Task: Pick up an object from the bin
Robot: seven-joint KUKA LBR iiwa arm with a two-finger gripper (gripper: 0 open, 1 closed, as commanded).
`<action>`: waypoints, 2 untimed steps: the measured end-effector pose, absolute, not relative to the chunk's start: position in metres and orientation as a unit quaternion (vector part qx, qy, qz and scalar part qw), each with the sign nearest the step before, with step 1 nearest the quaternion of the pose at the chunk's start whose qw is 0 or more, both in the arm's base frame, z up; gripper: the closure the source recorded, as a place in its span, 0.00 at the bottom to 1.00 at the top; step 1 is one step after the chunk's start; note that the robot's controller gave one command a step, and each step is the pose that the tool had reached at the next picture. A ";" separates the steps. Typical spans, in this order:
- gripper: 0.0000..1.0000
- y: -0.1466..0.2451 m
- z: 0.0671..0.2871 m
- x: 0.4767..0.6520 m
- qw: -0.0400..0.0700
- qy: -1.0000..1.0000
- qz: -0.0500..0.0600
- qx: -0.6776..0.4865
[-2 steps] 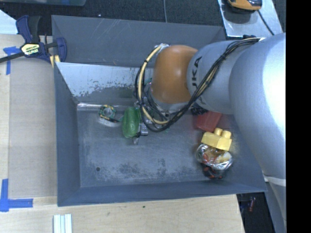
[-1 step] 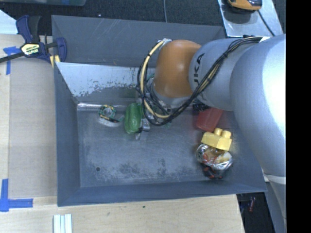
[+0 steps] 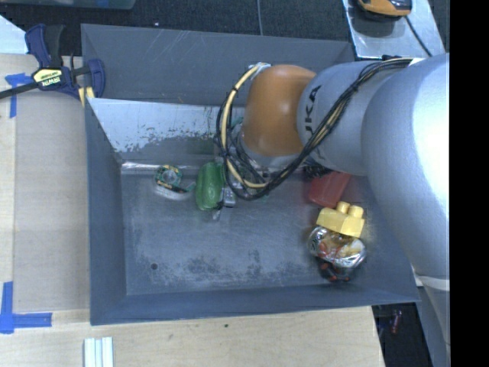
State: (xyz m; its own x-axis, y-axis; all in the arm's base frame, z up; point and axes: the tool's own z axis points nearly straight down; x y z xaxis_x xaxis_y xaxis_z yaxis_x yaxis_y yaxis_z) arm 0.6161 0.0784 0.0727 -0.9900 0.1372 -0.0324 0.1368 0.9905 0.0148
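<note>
Nearest, by the front right corner of the bin [image 3: 229, 300], lies a foil bundle [image 3: 336, 251] with a yellow block [image 3: 341, 220] touching its far side; just behind, a red block [image 3: 327, 188] sits partly under the arm; further back, the claw [image 3: 223, 196] hangs below the orange cover [image 3: 271, 109], right beside a green lump [image 3: 208, 186]; whether it is released or clenched cannot be told; a small packet [image 3: 171, 179] lies just left of the lump. The lump seems the nearest thing to take; the claw should centre over it, straddle its narrow width, close firmly, then lift straight, clear of the packet and the back wall.
</note>
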 end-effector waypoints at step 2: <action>1.00 0.075 0.074 0.610 0.020 0.997 0.008 0.079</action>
State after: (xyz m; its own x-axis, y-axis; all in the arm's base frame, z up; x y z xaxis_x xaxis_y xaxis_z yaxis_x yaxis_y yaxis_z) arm 0.6098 0.0754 0.0735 -0.9869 0.1571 -0.0376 0.1565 0.9875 0.0198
